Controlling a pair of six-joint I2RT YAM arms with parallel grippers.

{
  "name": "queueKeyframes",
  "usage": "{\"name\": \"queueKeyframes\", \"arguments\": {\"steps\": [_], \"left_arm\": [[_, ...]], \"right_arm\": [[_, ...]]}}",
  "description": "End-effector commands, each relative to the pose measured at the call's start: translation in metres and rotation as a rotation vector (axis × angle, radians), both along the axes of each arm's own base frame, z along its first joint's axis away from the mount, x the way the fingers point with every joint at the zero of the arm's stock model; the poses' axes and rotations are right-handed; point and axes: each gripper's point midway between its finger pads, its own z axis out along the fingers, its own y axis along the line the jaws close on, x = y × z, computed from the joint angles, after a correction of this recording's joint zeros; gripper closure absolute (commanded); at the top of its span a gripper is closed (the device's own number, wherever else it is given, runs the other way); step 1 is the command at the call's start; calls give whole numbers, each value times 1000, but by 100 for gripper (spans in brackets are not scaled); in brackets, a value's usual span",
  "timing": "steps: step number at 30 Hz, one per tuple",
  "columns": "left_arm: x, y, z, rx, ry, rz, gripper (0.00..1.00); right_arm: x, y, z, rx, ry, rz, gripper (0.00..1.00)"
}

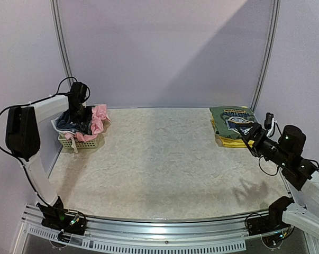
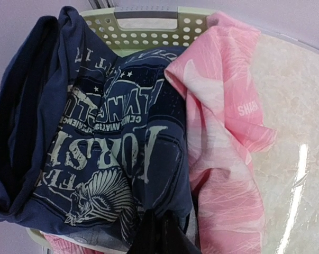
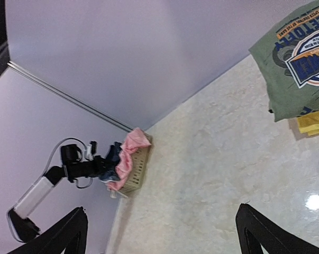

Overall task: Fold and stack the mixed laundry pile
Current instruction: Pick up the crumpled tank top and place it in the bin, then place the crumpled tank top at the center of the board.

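The laundry pile sits in a pale-green lattice basket (image 1: 80,143) at the far left. In the left wrist view a navy printed tee (image 2: 111,137) lies crumpled across the basket (image 2: 148,32), and a pink garment (image 2: 222,132) hangs over its right rim. My left gripper (image 2: 160,216) is down in the pile (image 1: 81,114), with its fingers together on a fold of the navy tee. My right gripper (image 1: 249,135) is wide open and empty (image 3: 164,235), above the table next to the folded stack.
A folded green printed tee (image 1: 230,117) lies on a folded yellow piece (image 1: 228,140) at the far right; both show in the right wrist view (image 3: 297,58). The pale table (image 1: 159,164) meets the back wall. The basket stands close to the left wall.
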Motion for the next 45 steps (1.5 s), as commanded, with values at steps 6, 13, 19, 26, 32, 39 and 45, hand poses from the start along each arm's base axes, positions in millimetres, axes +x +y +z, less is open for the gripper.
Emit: {"name": "queueKeyframes", "arguments": {"steps": [6, 13, 19, 26, 32, 39, 45], "left_arm": [[-9, -2, 91, 35, -144, 23, 100], [-11, -22, 145, 72, -207, -17, 100], [-19, -53, 194, 87, -280, -85, 100], [-42, -129, 243, 117, -362, -254, 100], [-69, -193, 259, 98, -393, -415, 100], [-102, -266, 240, 19, -345, -632, 100], [-118, -323, 183, -114, -243, -786, 100]], "right_arm": [[-35, -7, 55, 305, -75, 33, 1], [-38, -19, 55, 306, -84, -26, 1], [-39, -18, 59, 307, -91, -14, 1], [-40, -20, 62, 309, -103, -21, 1], [-37, -22, 53, 281, -74, -47, 1], [-28, -43, 35, 175, -45, -183, 1], [-17, -66, 17, 58, -12, -328, 1]]}}
